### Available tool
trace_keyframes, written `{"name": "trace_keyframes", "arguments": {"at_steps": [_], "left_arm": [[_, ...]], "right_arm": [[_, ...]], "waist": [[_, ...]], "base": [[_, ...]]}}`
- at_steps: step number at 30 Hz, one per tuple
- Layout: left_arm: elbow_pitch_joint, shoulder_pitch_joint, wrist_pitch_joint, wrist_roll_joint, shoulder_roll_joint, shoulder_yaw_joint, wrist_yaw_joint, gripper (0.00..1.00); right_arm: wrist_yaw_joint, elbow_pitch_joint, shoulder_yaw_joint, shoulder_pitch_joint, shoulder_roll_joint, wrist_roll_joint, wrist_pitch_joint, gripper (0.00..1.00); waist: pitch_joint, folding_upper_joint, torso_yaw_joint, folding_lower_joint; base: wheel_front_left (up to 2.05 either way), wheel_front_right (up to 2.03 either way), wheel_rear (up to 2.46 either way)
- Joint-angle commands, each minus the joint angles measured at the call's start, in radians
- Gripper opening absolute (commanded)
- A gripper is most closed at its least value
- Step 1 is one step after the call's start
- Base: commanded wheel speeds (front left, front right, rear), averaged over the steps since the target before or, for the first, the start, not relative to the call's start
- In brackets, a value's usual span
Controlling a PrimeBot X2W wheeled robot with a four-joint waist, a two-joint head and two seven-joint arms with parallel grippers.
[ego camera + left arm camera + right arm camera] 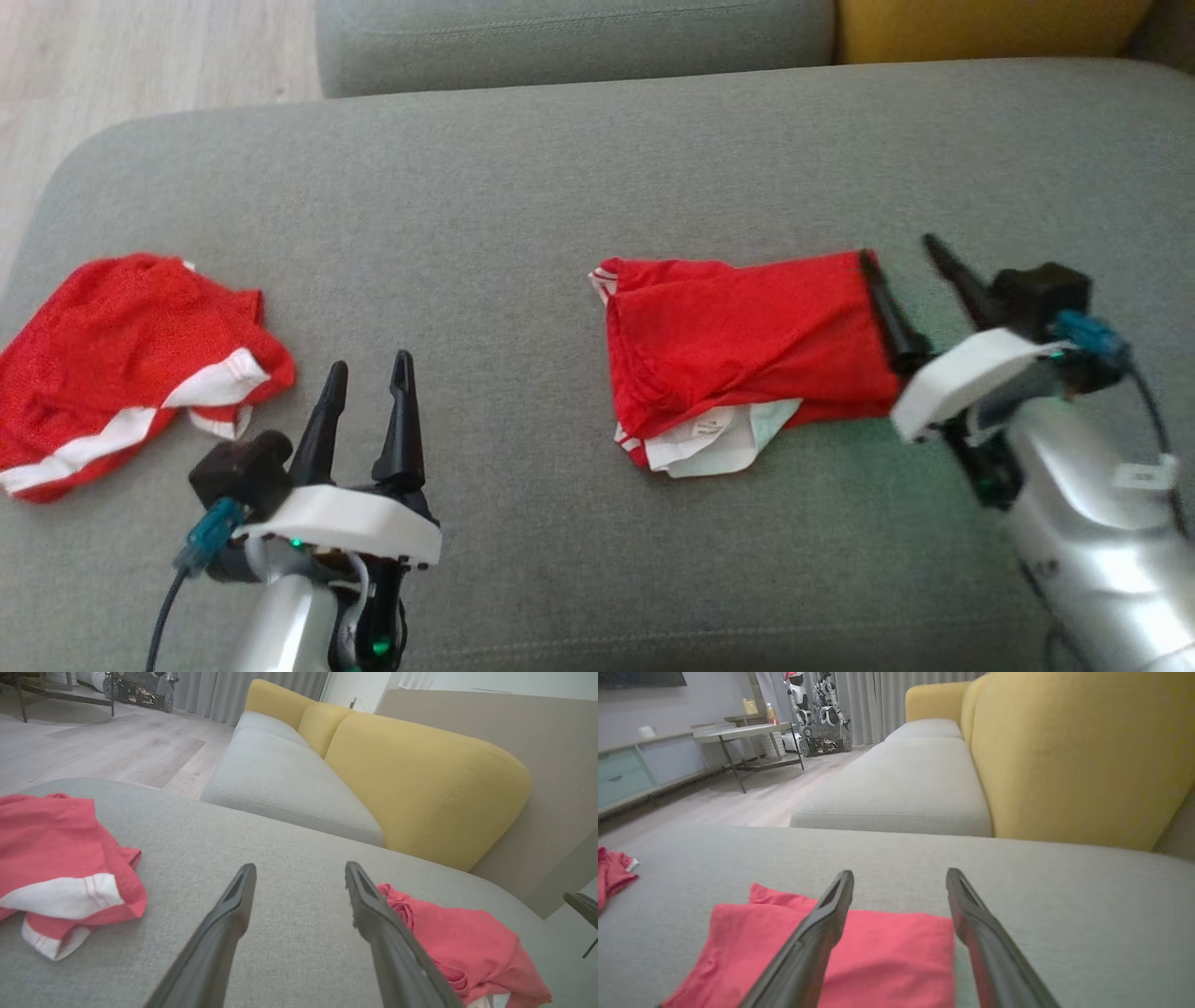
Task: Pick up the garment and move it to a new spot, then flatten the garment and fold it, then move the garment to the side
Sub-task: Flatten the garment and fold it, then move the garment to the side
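The garment lies folded on the grey sofa seat, right of the middle in the head view: a red, roughly rectangular bundle with a white lining and a label poking out at its near edge.

The right gripper sits at the garment's right-hand edge with its jaws apart and nothing between them. One finger runs along the cloth's edge and the other stands clear over the bare seat; whether the first touches the fabric I cannot tell. In the right wrist view, one finger crosses over the red cloth.

The left gripper hangs over bare seat at the lower left, its jaws also apart and empty. It sits between the garment and a second garment, red with white bands, which lies crumpled near the seat's left end, well apart from the folded one.
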Motion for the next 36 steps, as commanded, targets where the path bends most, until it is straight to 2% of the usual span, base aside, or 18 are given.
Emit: {"name": "trace_keyframes", "arguments": {"at_steps": [1,4,9,13,17,24,36], "left_arm": [[-0.042,-0.025,-0.012,0.008,0.007,0.036,-0.004,1.00],[-0.049,-0.022,-0.012,0.010,0.007,0.040,-0.006,1.00],[-0.069,-0.010,-0.012,0.031,0.007,0.043,-0.013,1.00],[-0.093,0.010,-0.012,0.051,0.007,0.047,-0.016,1.00],[-0.124,0.038,-0.012,0.080,0.007,0.048,-0.014,1.00],[-0.157,0.074,-0.012,0.122,0.007,0.043,-0.012,1.00],[-0.168,0.071,-0.012,0.134,0.007,0.029,-0.010,1.00]], "right_arm": [[-0.001,-0.055,-0.012,0.005,-0.025,-0.057,-0.025,1.00],[-0.001,-0.092,-0.053,0.037,-0.046,-0.106,-0.036,1.00],[-0.001,-0.234,-0.196,0.150,-0.050,-0.220,-0.043,1.00],[-0.001,-0.370,-0.315,0.271,-0.001,-0.317,-0.043,1.00],[-0.001,-0.451,-0.387,0.369,0.055,-0.389,-0.043,1.00],[-0.001,-0.498,-0.431,0.432,0.110,-0.436,-0.044,1.00],[-0.001,-0.504,-0.443,0.431,0.122,-0.448,-0.044,1.00]], "waist": [[-0.006,0.0000,-0.012,0.0000],[-0.008,0.0000,-0.021,0.0000],[-0.008,0.0000,-0.032,0.0000],[-0.010,0.0000,-0.035,0.0000],[-0.011,0.0000,-0.036,0.0000],[-0.011,0.0000,-0.036,0.0000],[0.001,0.0000,-0.022,0.0000]], "base": [[0.00,0.00,0.00],[0.00,0.00,0.00],[0.00,0.00,0.00],[0.00,0.00,0.00],[0.00,0.00,0.00],[0.00,0.00,0.00],[0.00,0.00,0.00]]}}
